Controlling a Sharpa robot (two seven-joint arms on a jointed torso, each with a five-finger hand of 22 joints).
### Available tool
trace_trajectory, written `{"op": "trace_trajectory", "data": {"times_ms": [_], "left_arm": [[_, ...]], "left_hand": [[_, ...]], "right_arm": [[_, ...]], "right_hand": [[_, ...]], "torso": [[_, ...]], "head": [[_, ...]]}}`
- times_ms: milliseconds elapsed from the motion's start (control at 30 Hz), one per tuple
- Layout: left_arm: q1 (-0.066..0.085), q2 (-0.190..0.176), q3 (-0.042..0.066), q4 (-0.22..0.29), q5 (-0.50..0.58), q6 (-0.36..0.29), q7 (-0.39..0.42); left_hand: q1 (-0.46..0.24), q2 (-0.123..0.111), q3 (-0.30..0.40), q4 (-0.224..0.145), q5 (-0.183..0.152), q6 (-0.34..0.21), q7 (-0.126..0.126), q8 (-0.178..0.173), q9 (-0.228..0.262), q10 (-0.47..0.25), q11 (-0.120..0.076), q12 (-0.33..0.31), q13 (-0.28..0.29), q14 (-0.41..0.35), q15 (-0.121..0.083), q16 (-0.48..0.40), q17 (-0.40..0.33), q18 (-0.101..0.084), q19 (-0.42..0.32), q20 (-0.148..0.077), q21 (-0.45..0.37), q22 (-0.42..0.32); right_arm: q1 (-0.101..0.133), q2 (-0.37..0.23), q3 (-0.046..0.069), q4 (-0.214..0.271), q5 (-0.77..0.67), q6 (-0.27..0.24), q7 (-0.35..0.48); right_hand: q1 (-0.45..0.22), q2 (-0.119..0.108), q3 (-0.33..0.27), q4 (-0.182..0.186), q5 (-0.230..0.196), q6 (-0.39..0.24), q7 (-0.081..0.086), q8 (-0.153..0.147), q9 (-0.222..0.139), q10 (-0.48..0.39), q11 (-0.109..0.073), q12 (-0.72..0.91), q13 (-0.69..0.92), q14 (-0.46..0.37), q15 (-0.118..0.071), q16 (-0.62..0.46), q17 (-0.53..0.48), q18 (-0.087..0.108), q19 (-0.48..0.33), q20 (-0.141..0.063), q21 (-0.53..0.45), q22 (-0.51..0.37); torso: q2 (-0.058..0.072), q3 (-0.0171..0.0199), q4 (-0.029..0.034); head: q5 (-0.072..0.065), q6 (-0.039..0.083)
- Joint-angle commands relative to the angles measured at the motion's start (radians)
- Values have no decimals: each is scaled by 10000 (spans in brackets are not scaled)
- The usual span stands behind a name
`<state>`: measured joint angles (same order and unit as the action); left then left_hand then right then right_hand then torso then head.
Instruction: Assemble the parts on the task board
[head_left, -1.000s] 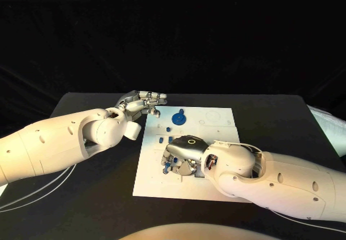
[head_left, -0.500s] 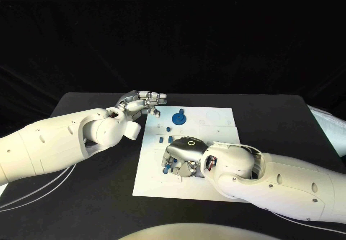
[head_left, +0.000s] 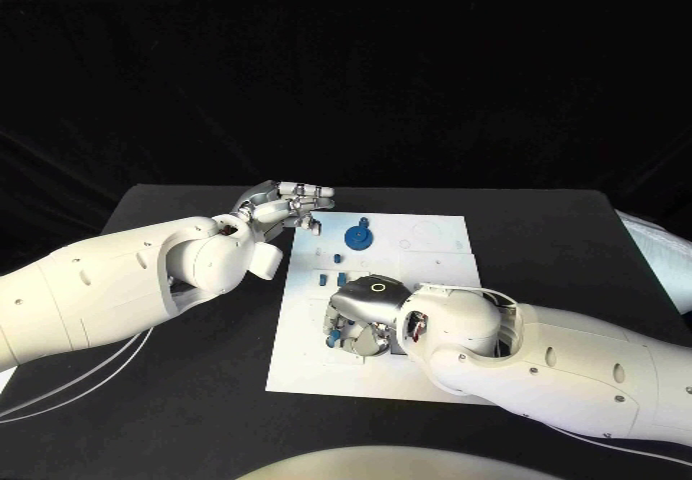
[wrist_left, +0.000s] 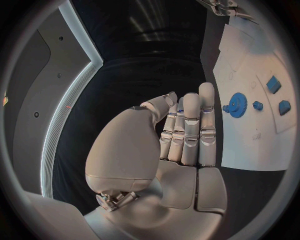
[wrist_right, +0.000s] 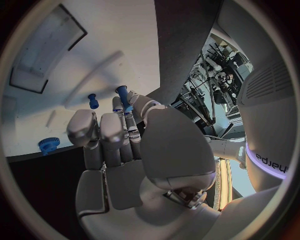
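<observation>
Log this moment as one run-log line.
left hand: empty, fingers together, at task board's far corner | right hand: over board, pinching small blue part | blue gear: on board

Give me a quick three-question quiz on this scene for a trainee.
1. True or false: the left hand holds the blue gear.
2. Which hand is over the middle of the white board? A: left. B: right.
3. Fill in: the right hand pinches a small blue ____.
Key: 1 false, the blue gear lies on the white board; 2 B; 3 peg.
</observation>
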<state>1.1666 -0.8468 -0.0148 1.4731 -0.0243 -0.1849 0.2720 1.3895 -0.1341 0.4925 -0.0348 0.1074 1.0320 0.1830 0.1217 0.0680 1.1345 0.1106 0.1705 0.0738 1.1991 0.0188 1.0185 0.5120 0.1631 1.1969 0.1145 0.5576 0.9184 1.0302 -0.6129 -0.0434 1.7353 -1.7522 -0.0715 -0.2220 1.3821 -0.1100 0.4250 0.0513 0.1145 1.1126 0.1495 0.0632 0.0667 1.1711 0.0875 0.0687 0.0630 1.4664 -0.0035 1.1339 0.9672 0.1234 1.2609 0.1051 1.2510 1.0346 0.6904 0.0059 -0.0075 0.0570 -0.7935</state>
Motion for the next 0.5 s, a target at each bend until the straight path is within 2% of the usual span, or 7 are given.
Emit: {"op": "trace_trajectory", "data": {"times_ms": [33,133,300,500], "left_arm": [[0,10,5,20,44,180,73],[0,7,5,21,44,184,69],[0,3,5,21,44,190,66],[0,-5,5,15,44,204,55]], "left_hand": [[38,57,-40,9,34,-38,34,38,-3,-64,-2,26,-10,-81,14,-56,-9,192,-47,21,-35,-10],[38,57,-40,9,34,-38,34,38,-3,-64,-2,26,-10,-81,14,-56,-9,192,-47,21,-35,-10],[38,57,-40,9,34,-38,34,38,-3,-64,-2,26,-10,-81,14,-56,-9,192,-47,21,-35,-10],[38,57,-40,9,34,-38,34,38,-3,-64,-2,26,-10,-81,14,-56,-9,192,-47,21,-35,-10]], "right_arm": [[-53,22,-43,-65,-381,410,-219],[-60,26,-52,-73,-436,159,-226],[-78,-3,-58,-41,-486,-396,-165],[-129,-174,-58,125,-425,-1574,49]], "right_hand": [[-153,-126,-150,28,54,-230,-10,-25,-19,-262,29,-45,-12,94,77,-59,-43,-51,-162,10,-138,-151],[-293,-282,-392,59,65,-683,10,-21,-30,-858,95,-37,-6,-54,151,-380,-459,58,-504,67,-501,-670],[-375,-368,-1124,75,49,-1251,-8,3,-5,-1744,222,135,39,-342,246,-1019,-1276,199,-967,177,-1101,-1436],[-324,-355,-1792,122,52,-1517,42,-3,-3,-2136,275,372,53,-492,280,-1415,-1826,277,-1184,216,-1465,-1897]], "torso": [[3,6,4],[-4,-3,-3],[-5,4,-1],[-6,4,-2]], "head": [[5,-1],[10,-6],[7,-4],[0,1]]}}
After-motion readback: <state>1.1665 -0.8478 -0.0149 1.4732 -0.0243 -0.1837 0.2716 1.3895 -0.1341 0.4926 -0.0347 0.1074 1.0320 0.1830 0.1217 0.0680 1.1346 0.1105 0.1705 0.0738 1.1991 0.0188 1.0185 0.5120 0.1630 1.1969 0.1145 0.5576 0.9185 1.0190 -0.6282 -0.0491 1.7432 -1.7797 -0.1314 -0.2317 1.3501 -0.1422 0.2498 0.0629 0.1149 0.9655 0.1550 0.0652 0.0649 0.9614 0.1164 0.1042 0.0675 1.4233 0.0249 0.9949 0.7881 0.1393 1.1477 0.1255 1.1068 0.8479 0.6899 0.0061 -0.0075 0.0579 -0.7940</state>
